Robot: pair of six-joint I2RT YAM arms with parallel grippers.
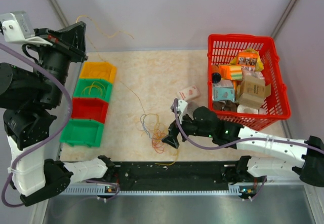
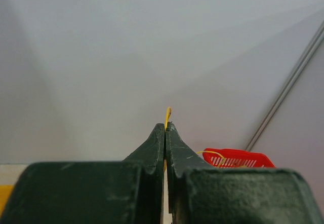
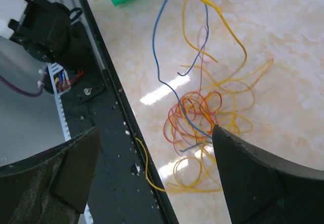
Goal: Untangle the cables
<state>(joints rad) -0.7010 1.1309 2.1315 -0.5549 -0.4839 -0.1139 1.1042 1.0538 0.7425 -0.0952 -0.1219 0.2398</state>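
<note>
In the top external view, the yellow line running up to the raised left gripper [image 1: 81, 26] is probably best being drawn gently, so that the cables [image 1: 157, 135] are not being tightened. They are lying knotted on the bench [image 1: 152, 72], near its front edge. The right gripper [image 1: 171, 139] is being held low, just beside them.

In the left wrist view, the fingers [image 2: 152, 148] are being pressed together on a yellow strand [image 2: 167, 113], whose end is showing above the tips.

In the right wrist view, the right fingers [image 3: 238, 158] are being held spread wide, with nothing gripped. A single loose outer loop is likely the better pick, with the dense middle being avoided. Red and orange coils are being ringed by slacker yellow loops, a blue strand [image 3: 156, 41] is crossing them, and one yellow loop is hanging over onto the black rail [image 3: 116, 133].
</note>
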